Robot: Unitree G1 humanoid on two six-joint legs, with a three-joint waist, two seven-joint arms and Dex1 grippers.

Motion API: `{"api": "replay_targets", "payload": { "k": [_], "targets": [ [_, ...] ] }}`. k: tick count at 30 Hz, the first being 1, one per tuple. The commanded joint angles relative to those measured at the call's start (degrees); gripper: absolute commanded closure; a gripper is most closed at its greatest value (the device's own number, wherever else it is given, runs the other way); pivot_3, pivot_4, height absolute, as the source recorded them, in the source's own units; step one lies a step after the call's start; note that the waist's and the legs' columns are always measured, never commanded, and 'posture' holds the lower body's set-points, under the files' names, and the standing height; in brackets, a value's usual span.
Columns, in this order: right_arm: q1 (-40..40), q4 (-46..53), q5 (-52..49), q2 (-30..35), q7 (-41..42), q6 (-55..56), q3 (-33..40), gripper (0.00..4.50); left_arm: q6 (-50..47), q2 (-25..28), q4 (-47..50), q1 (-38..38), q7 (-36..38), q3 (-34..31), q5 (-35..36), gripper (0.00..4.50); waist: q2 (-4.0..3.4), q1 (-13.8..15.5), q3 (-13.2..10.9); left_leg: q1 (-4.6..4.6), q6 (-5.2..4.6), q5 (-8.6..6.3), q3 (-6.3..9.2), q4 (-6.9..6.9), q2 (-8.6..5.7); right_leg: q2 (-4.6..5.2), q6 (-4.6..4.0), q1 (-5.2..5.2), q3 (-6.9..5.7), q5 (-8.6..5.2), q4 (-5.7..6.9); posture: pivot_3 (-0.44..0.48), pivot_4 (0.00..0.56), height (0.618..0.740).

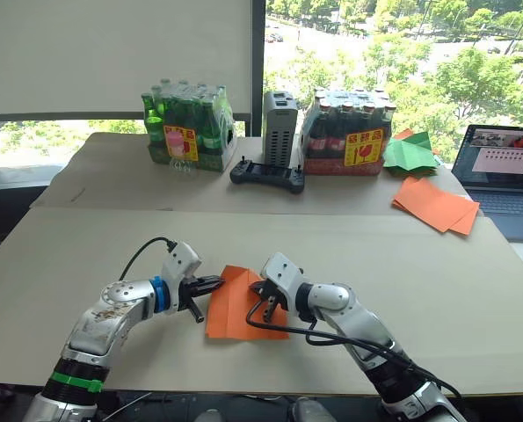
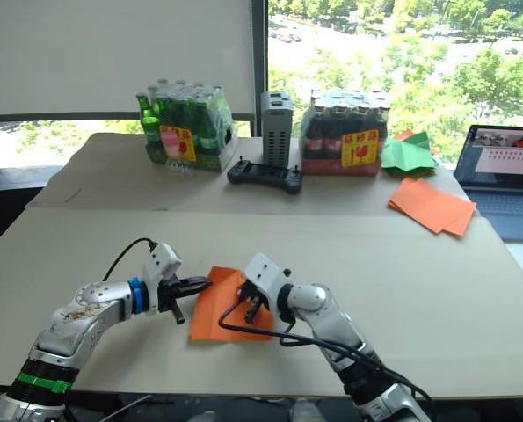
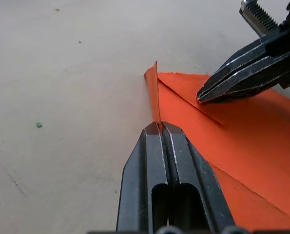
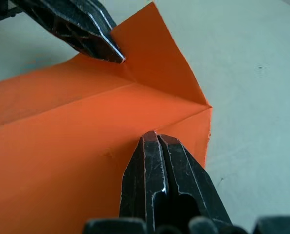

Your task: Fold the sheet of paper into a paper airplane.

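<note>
The sheet of paper (image 1: 236, 303) lay on the near part of the table (image 1: 437, 290), between the two grippers. It was partly folded: one corner on the far side was turned up and stood off the table, and a crease ran across the sheet.

The left gripper (image 1: 215, 283) came to the sheet from the robot's left. Its two fingers were pressed together, and in the left wrist view their tips (image 3: 159, 129) met the raised edge of the folded corner. The edge seemed to be pinched between them, but the view did not show this surely.

The right gripper (image 1: 263, 291) was over the sheet on the robot's right side. Its fingers were also closed, with no paper between them, and the closed tips (image 4: 154, 139) pressed down on the flat part of the sheet, close to the crease and near the folded corner.

Farther back on the table were a pile of orange sheets (image 1: 435, 205) and a green paper shape (image 1: 409, 153).
</note>
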State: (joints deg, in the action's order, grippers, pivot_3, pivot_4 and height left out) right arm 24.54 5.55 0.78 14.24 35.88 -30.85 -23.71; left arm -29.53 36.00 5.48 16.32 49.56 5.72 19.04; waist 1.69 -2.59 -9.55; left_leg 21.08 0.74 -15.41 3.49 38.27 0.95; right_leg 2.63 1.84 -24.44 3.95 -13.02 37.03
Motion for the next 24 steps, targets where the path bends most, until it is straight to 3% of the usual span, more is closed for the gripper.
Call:
{"api": "replay_targets", "payload": {
  "k": [1,12,24],
  "targets": [
    [0.2,1.6,-1.5,-0.9,-0.9,-0.1,2.6,4.50,7.9,2.0,0.2,1.3,2.5,3.2,-5.4,4.45,0.00,0.0,0.0,0.01,0.00,0.00,0.00,0.00,0.00,0.00,0.00,0.00,0.00,0.00,-0.01,0.000,0.150,0.733],
    [-0.5,1.7,-3.0,-1.2,-1.1,1.6,4.4,4.50,21.7,2.4,-2.2,2.8,0.4,6.1,-16.4,4.45,0.00,0.0,0.0,0.01,-0.01,0.00,-0.01,0.00,0.01,-0.01,0.00,0.00,0.00,0.00,0.00,0.000,0.150,0.733],
    [-3.1,4.5,-2.3,-0.7,-4.0,0.5,5.5,4.50,28.2,1.9,-4.9,0.1,-4.6,4.1,-20.5,4.45,0.00,-0.1,0.0,0.01,-0.01,0.00,-0.01,0.00,0.02,-0.01,0.00,-0.01,0.00,0.00,0.02,0.000,0.150,0.733]
  ]
}}
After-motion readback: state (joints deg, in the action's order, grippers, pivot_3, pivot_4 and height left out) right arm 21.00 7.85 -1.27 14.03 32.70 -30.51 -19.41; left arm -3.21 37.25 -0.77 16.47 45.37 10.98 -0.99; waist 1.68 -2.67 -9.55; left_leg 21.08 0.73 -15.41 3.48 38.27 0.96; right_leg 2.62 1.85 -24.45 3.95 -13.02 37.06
